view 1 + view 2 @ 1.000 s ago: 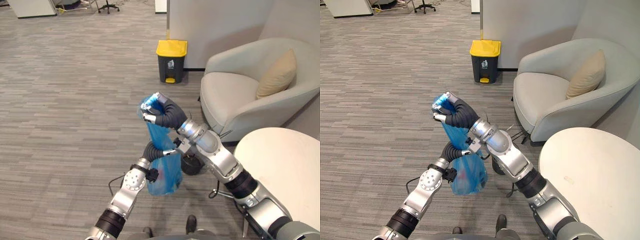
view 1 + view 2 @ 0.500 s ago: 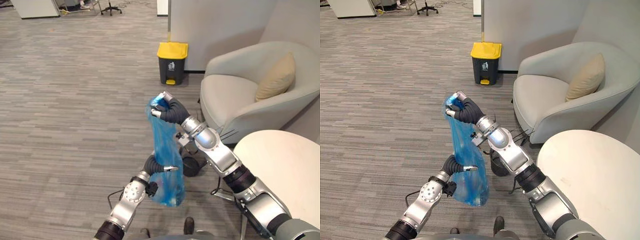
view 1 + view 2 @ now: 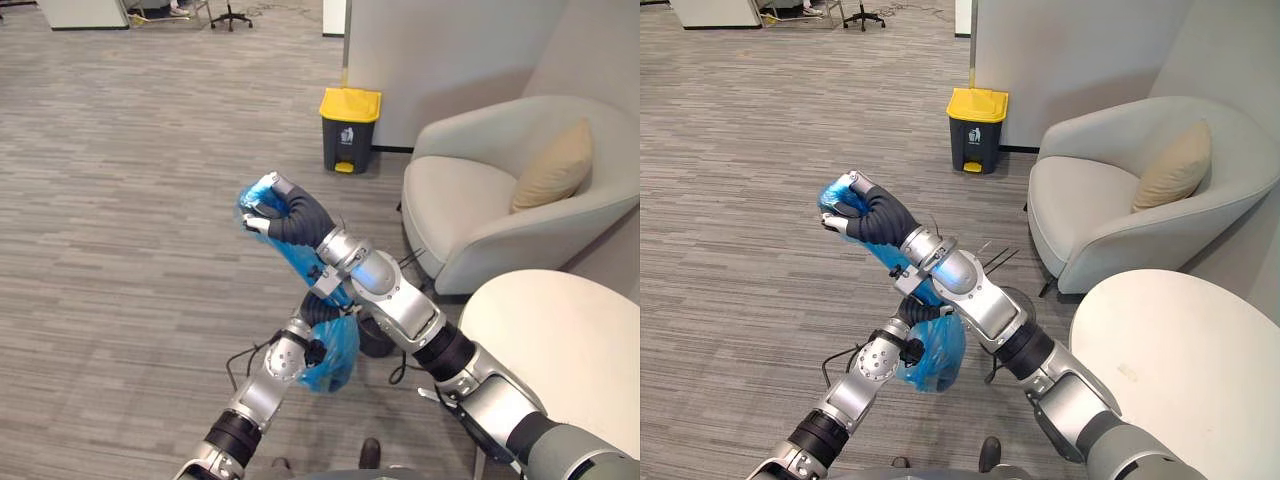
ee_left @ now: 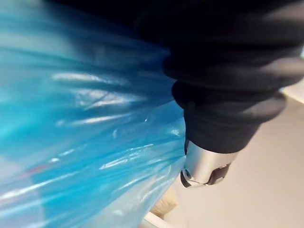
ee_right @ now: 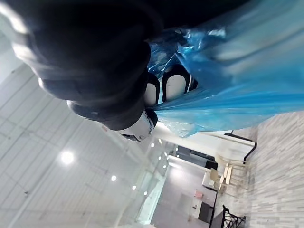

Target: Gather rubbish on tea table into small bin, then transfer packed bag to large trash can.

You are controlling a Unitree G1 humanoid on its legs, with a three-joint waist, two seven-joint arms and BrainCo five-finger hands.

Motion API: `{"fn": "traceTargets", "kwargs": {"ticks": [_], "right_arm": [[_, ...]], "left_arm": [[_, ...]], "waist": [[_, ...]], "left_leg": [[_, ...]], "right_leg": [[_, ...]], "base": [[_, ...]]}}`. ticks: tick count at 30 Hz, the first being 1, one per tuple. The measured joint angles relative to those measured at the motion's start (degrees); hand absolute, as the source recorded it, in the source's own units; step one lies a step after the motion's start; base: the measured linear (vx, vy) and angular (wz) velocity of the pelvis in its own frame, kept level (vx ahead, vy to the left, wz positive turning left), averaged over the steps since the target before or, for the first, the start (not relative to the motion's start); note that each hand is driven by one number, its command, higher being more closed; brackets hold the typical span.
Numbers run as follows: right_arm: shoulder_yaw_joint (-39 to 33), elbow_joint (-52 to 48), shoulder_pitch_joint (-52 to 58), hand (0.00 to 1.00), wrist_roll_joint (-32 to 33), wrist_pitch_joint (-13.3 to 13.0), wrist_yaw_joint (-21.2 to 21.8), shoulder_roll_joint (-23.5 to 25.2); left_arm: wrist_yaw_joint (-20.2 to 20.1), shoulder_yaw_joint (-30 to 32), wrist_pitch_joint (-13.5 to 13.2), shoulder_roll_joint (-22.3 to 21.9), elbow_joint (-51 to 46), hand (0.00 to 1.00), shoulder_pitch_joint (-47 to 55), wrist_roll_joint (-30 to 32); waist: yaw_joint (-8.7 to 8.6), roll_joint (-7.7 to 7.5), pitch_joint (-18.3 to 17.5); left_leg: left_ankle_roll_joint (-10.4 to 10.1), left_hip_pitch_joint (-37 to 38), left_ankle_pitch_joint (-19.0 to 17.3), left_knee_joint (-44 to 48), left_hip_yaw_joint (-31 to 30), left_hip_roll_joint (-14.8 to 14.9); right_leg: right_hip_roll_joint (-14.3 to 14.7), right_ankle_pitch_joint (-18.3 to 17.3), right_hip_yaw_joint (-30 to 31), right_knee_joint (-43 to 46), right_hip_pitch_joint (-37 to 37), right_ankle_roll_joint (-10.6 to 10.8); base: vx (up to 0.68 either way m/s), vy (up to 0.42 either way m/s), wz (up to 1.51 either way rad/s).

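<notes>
A blue plastic bag (image 3: pixel 330 355) hangs in the air in front of me, its neck pulled up and to the left. My right hand (image 3: pixel 272 212) is shut on the bunched top of the bag; the right wrist view shows its fingers (image 5: pixel 171 88) curled into the blue plastic (image 5: pixel 237 71). My left hand (image 3: pixel 912 318) is against the full lower part of the bag, tucked under my right forearm, with a silver fingertip showing. Blue plastic (image 4: pixel 71 118) lies right against it in the left wrist view. The yellow-lidded large trash can (image 3: pixel 350 130) stands by the wall ahead.
A small black bin (image 3: pixel 376 336) stands on the floor under my right arm. The round white tea table (image 3: pixel 560 350) is at the lower right. A light grey armchair (image 3: pixel 480 200) with a tan cushion (image 3: pixel 553 165) sits to the right. Open carpet stretches left and ahead.
My right hand has swung the bag's top to the left, so the neck now slants. My left hand, still against the bag, is now closing its fingers.
</notes>
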Motion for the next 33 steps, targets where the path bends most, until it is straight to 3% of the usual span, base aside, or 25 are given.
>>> {"fn": "traceTargets", "kwargs": {"ticks": [4,8,16,22,23,24,26,29,31,33], "right_arm": [[0.62,-3.21,0.03,0.0,-0.1,-0.62,0.2,0.74],[0.59,-5.96,2.18,0.0,-4.5,-2.74,0.58,0.18],[-3.44,-10.09,11.83,0.0,-14.03,-5.14,1.23,-12.37],[-8.86,-10.81,24.3,0.0,-14.72,-5.33,2.94,-23.91],[-9.25,-10.57,25.58,0.0,-14.75,-5.32,3.46,-24.88],[-10.3,-9.88,28.23,0.0,-14.75,-5.32,4.13,-27.0],[-11.5,-6.84,31.4,0.0,-15.15,-4.93,5.31,-28.73],[-12.82,-4.66,37.78,0.0,-15.76,-4.5,7.72,-27.29],[-12.92,-1.7,40.97,0.0,-15.76,-4.12,9.06,-25.38],[-13.02,3.42,44.52,0.0,-15.79,-3.26,11.63,-23.68]], "left_arm": [[0.75,0.91,0.05,-0.23,-3.68,1.0,1.23,-1.82],[1.37,5.81,0.04,-2.0,-9.82,1.0,4.77,-3.18],[2.72,19.27,-0.03,-1.54,-13.46,1.0,14.63,-7.31],[2.15,24.2,-0.1,-1.35,-13.52,1.0,16.95,-10.55],[2.1,24.51,-0.1,-1.27,-13.31,1.0,17.01,-10.85],[1.95,25.5,-0.09,-1.22,-12.75,1.0,16.93,-11.3],[1.33,27.72,-0.05,-0.68,-10.51,1.0,17.27,-11.86],[0.89,31.34,0.06,0.8,-7.26,1.0,19.98,-12.22],[0.75,33.56,0.22,0.86,-5.84,1.0,22.11,-12.17],[-0.96,35.28,0.68,1.14,-2.64,1.0,23.46,-12.13]], "waist": [[-0.03,0.0,0.0],[-0.13,0.0,0.0],[-0.17,-0.18,-0.12],[0.28,-0.24,-0.02],[0.24,-0.2,0.05],[0.07,-0.02,0.35],[0.99,-0.16,0.7],[1.76,-0.4,0.92],[1.77,-0.54,1.32],[1.71,-0.51,2.27]], "left_leg": [[-0.07,0.33,0.08,-0.55,0.03,-0.14],[0.22,0.91,0.71,-2.16,-0.55,-0.67],[0.45,-0.28,1.39,-3.46,-4.07,-1.82],[0.63,-7.91,1.16,0.74,-12.57,-3.19],[1.18,-8.97,0.42,1.63,-11.34,-2.84],[2.01,-11.1,-0.06,4.29,-5.37,-1.04],[1.22,-11.79,0.95,7.44,-2.43,-0.53],[2.41,-12.46,-0.45,9.07,-2.29,-2.15],[3.28,-13.51,-3.63,13.1,-1.61,-2.62],[4.29,-15.17,-9.53,19.74,-0.76,-2.68]], "right_leg": [[-0.12,-0.07,-0.14,0.0,0.03,-0.01],[-0.55,-0.52,-0.9,0.02,0.22,0.43],[-2.12,-1.52,-4.39,0.36,0.35,1.64],[-4.59,-3.53,-15.59,2.1,0.3,2.08],[-4.91,-3.69,-17.13,2.57,0.3,1.88],[-5.51,-4.37,-19.71,3.89,0.29,2.04],[-6.84,-5.79,-20.78,6.38,0.2,2.9],[-8.58,-6.24,-20.47,7.53,0.13,3.31],[-9.87,-7.36,-20.04,9.05,0.08,4.71],[-12.53,-12.47,-18.85,16.48,-1.3,5.09]], "base": [[0.0,0.008,0.01],[0.01,0.022,0.1],[0.02,0.028,0.26],[0.03,0.023,0.94],[0.02,0.036,1.21],[0.05,0.07,1.03],[0.08,0.108,0.65],[0.04,0.128,0.11],[0.02,0.153,-0.13],[-0.02,0.177,-0.13]]}}
